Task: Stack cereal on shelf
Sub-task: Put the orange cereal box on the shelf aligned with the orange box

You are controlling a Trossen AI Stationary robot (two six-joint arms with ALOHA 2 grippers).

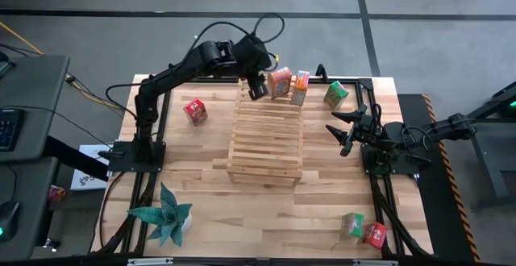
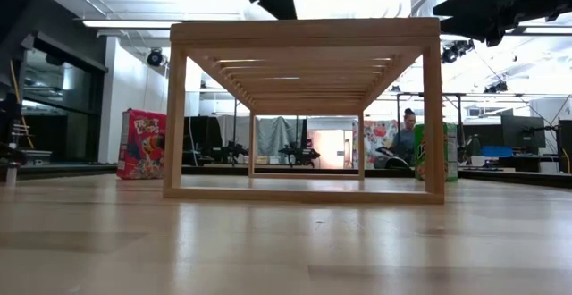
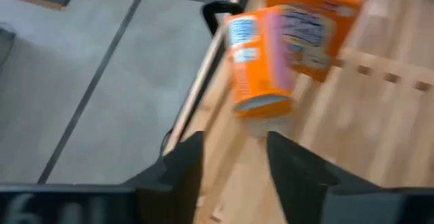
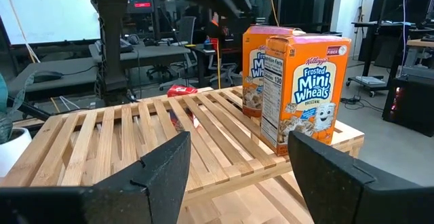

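Observation:
Two orange cereal boxes [image 1: 280, 82] [image 1: 300, 87] stand upright side by side on the far end of the slatted wooden shelf [image 1: 266, 137]. In the right wrist view they show as Mini Wheats boxes [image 4: 308, 95] [image 4: 258, 68]. My left gripper [image 1: 258, 91] is closing over the shelf's far left corner, just left of the boxes; its wrist view has the nearer orange box [image 3: 261, 61] ahead of the fingers. My right gripper [image 1: 344, 133] waits open to the right of the shelf. A red box [image 1: 195, 111] and a green box [image 1: 336, 95] stand on the table.
Another green box [image 1: 351, 224] and red box [image 1: 374, 234] sit near the table's near right corner. A teal spiky plant [image 1: 165, 214] stands at the near left. In the low view the red box [image 2: 141, 143] and green box [image 2: 435, 152] flank the shelf [image 2: 304, 107].

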